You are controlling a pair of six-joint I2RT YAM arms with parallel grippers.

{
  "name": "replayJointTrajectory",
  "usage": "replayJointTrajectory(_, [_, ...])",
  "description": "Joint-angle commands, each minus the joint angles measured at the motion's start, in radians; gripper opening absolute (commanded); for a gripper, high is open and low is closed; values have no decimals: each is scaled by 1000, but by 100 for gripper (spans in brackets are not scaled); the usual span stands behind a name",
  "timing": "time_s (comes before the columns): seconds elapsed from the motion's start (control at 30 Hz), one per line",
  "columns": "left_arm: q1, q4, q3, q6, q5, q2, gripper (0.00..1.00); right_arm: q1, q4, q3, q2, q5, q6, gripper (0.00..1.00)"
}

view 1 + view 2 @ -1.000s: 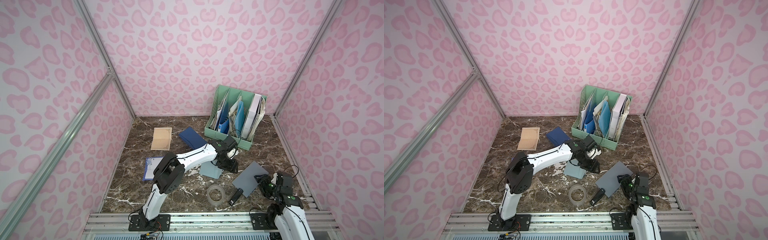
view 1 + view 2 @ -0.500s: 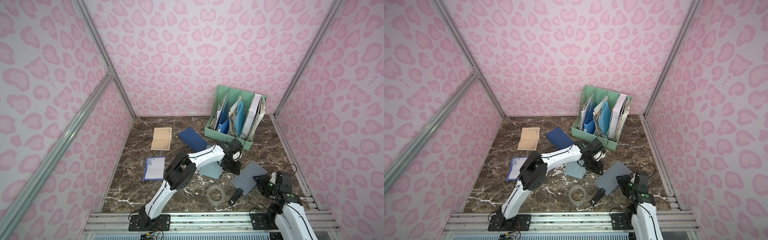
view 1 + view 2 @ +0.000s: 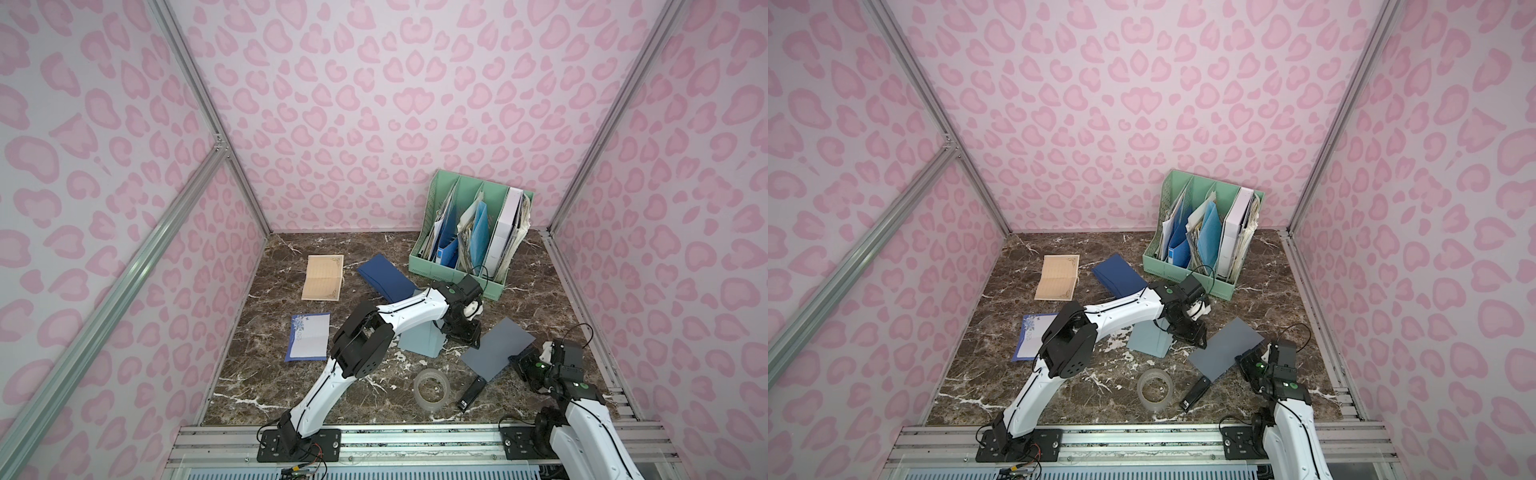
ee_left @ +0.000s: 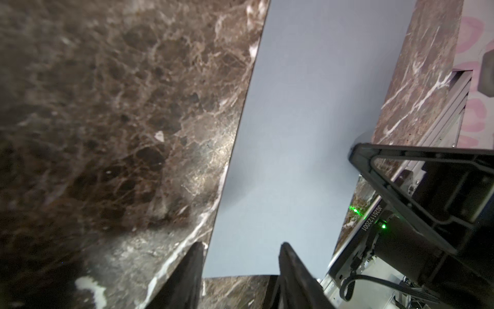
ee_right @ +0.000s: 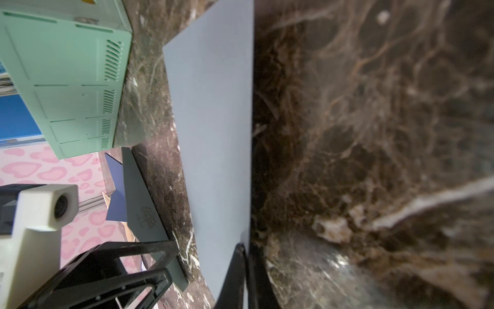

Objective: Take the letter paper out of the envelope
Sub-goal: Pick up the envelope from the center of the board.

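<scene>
Eyes on the envelope, right-front on the marble table. It's a plain slate-blue rectangle, matte and unmarked, and it lies flat and askew in both top views. From the wrist cameras it reads paler, almost lavender, with clean straight edges.

The right gripper is down at the envelope's near-right edge. Its jaws are pressed together, and that edge sits pinched between them. A top view has it low over that same side.

The left gripper is at the opposite end, jaws apart. One finger is over bare marble and the other over the envelope, with the corner between them. I can't tell whether either finger touches. From above it sits at the far-left corner.

A lighter blue envelope lies partly under the left arm. A tape roll and a black stapler sit just in front of the envelope. The green file rack stands behind it.
</scene>
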Motion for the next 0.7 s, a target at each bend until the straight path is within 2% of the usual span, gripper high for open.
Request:
replayJointTrajectory(0.0, [6,-11,21,-1,-5,-30,56,1,19,44,10,39,-55,3])
replayJointTrajectory(0.07, [13,-20,33,-6,-19,-52,60,0,1,100,29,63,-96,0])
replayJointTrajectory(0.33, [86,-56,86,-30,-72,-175,73,1,-84,388,130,101,-188,0])
replayJointTrajectory(0.47, [150,-95,150,-86,-42,-233,75,37,-127,551,182,143,-348,0])
replayJointTrajectory(0.57, [192,-169,248,-139,-12,-254,75,138,-109,666,192,216,-507,0])
replayJointTrajectory(0.67, [237,-256,346,-226,28,-259,75,331,-77,764,205,395,-680,0])
